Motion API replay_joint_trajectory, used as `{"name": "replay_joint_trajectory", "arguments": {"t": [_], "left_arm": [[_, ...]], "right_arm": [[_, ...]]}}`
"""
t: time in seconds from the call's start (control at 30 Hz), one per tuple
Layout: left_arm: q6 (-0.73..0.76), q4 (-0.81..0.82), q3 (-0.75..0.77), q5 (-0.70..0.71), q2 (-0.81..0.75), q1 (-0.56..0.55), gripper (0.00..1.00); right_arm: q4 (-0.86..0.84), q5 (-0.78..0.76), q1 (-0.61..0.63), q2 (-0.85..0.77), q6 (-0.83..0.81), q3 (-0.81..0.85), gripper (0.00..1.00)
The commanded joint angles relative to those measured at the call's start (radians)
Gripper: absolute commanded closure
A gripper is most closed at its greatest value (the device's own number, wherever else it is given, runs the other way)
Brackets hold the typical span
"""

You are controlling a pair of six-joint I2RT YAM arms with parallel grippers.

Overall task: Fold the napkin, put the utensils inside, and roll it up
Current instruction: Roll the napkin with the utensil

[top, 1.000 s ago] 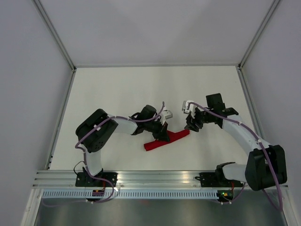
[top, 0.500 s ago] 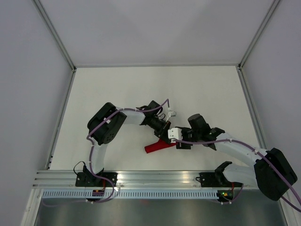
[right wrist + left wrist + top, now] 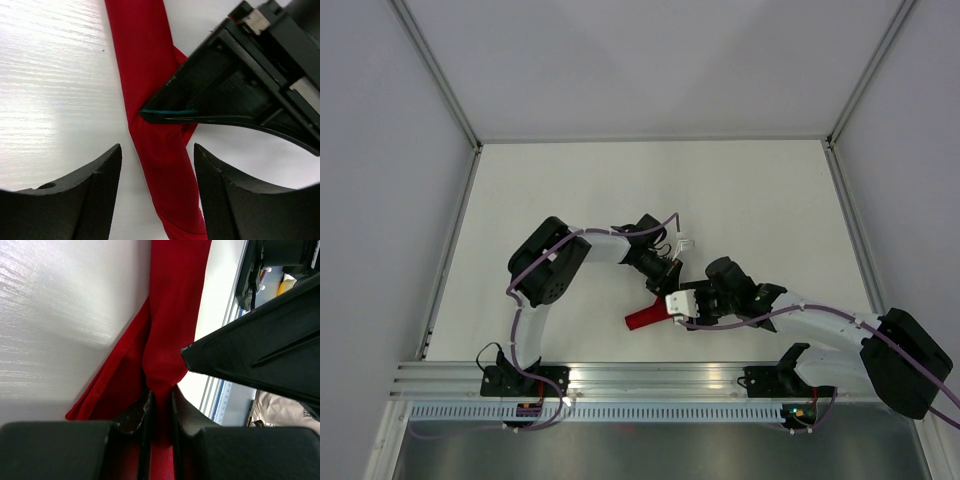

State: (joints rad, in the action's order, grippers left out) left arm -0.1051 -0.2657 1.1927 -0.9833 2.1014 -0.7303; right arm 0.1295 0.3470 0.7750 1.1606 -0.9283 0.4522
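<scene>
This is a robotics lab test cell rather than a lived-in room. A plain white bench (image 3: pixel 570 190) is boxed in by bare, pale grey walls (image 3: pixel 380 150) joined by metal struts (image 3: pixel 435 75) at the corners, like a purpose-built enclosure. Along the near edge runs an aluminium rail (image 3: pixel 650 378) with a slotted cable strip (image 3: pixel 650 411) below it. Two black-and-white robot arms, the left arm (image 3: pixel 545 270) and the right arm (image 3: pixel 830 325), are bolted to that rail, with purple cables (image 3: pixel 750 322) looped along them. The overhead view looks straight down into the cell.
</scene>
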Motion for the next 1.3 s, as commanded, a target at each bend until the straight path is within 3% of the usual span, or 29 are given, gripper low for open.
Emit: {"name": "replay_joint_trajectory", "arguments": {"t": [0.0,0.2,0.33,0.4,0.67,0.97,1.13,1.27], "left_arm": [[0.048,-0.087,0.001,0.118,0.052,-0.001,0.98],[0.062,-0.095,-0.001,0.123,0.043,0.0,0.93],[0.074,-0.095,-0.002,0.123,0.016,0.006,0.78],[0.076,-0.096,0.001,0.12,0.002,0.014,0.67],[0.048,-0.069,-0.001,0.242,-0.154,0.097,0.57],[-0.07,0.049,-0.096,0.671,-0.374,0.206,0.54],[-0.206,0.179,-0.226,0.978,-0.628,0.235,0.51],[-0.269,0.331,-0.365,1.13,-0.837,0.233,0.48]], "right_arm": [[-0.027,-0.034,0.026,0.02,-0.015,-0.01,0.36],[-0.022,-0.048,0.037,0.102,-0.03,0.003,0.5],[-0.01,-0.062,0.038,0.117,-0.035,0.006,0.74],[-0.001,-0.065,0.038,0.122,-0.038,0.009,0.77],[0.119,-0.049,0.037,0.172,-0.047,0.078,0.86],[0.251,0.0,0.027,0.246,-0.047,0.175,0.88],[0.361,0.046,-0.005,0.333,-0.079,0.271,0.87],[0.495,0.119,-0.051,0.439,-0.125,0.39,0.88]]}}
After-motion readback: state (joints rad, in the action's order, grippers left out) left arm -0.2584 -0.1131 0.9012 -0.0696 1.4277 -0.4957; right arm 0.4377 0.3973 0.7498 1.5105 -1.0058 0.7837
